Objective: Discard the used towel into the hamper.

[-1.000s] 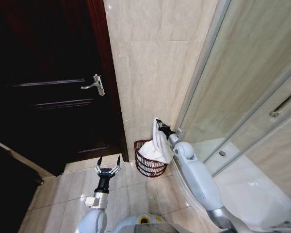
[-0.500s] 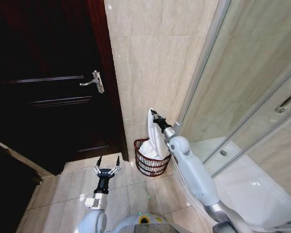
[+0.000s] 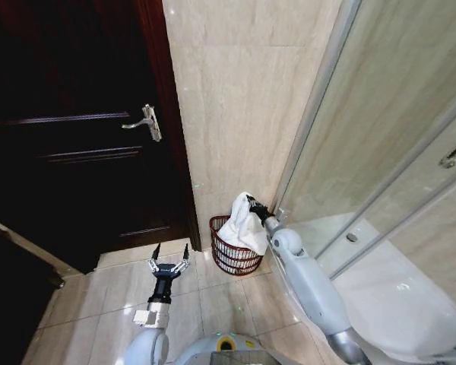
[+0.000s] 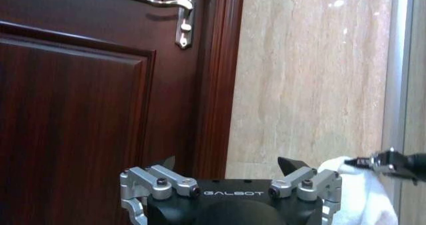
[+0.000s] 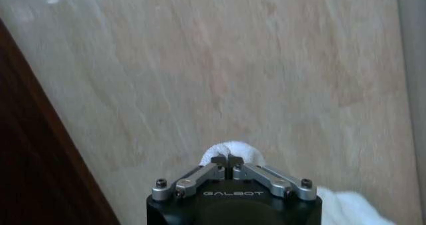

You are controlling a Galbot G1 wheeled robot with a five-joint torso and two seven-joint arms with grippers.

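Towel (image 3: 242, 222) hangs pinched in the right end effector (image 3: 251, 201) above the hamper (image 3: 232, 257), its lower folds inside the rim. Left end effector (image 3: 169, 258), fingers spread and empty, waits beside the hamper, toward the door (image 3: 76, 144).

towel (image 3: 242, 225): white
hamper (image 3: 232, 258): dark reddish-brown, open ribbed weave
door (image 3: 76, 137): dark mahogany red, panelled
door handle (image 3: 142, 122): silver
wall (image 3: 235, 99): beige, faint marbled veining
floor tiles (image 3: 213, 304): glossy beige
right gripper (image 3: 251, 201): black with silver links
left gripper (image 3: 169, 262): black with silver links

The hamper (image 3: 233, 255) sits hemmed between door frame (image 3: 169, 129), tiled wall (image 3: 235, 99) and shower glass (image 3: 365, 144).
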